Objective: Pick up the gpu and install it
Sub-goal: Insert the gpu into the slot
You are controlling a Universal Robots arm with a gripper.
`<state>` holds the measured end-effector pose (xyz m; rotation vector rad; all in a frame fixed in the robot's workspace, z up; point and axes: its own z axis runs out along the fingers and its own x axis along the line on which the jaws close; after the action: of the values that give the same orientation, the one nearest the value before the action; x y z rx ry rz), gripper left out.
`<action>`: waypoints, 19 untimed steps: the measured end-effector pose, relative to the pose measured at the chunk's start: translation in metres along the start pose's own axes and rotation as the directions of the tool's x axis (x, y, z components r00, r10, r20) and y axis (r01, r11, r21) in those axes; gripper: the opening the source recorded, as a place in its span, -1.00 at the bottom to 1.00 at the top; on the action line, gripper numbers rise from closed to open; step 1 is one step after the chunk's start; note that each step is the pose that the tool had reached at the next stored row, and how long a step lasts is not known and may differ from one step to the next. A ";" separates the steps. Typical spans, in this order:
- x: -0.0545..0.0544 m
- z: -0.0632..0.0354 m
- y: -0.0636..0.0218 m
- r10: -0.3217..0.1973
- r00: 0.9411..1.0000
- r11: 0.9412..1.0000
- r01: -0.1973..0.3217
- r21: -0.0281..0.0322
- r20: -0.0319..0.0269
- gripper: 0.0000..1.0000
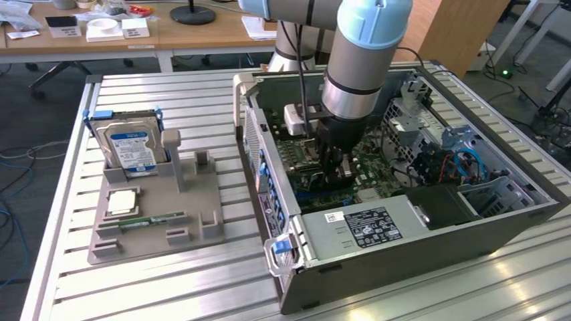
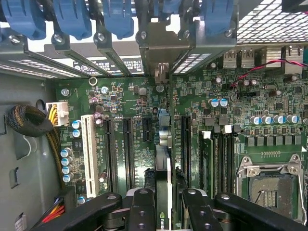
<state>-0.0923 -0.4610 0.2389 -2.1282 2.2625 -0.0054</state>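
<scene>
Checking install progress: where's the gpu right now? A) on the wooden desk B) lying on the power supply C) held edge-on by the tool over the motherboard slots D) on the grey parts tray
C: the tool grips the gpu edge-on above the motherboard inside the case.

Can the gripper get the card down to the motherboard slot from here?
Probably yes. The gripper holds the card edge-on above the motherboard inside the open case, and nothing visible lies between the card and the slots below it.
</scene>
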 end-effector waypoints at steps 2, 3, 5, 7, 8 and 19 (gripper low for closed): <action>0.000 0.0000 0.0000 0.000 1.000 1.000 0.000 0.000 0.000 -0.47; 0.000 0.0000 0.0000 0.000 1.000 1.000 0.000 0.000 0.000 -0.47; 0.000 0.0000 0.0001 0.000 1.000 1.000 0.000 0.000 0.000 -0.47; 0.000 0.0000 0.0003 0.000 1.000 1.000 0.000 0.001 0.000 -0.47; 0.000 0.0000 0.0003 0.000 1.000 1.000 0.000 0.001 0.000 -0.47; 0.000 0.0000 0.0013 0.000 1.000 1.000 0.000 0.004 0.000 -0.47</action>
<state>-0.0936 -0.4611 0.2389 -2.1266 2.2605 -0.0091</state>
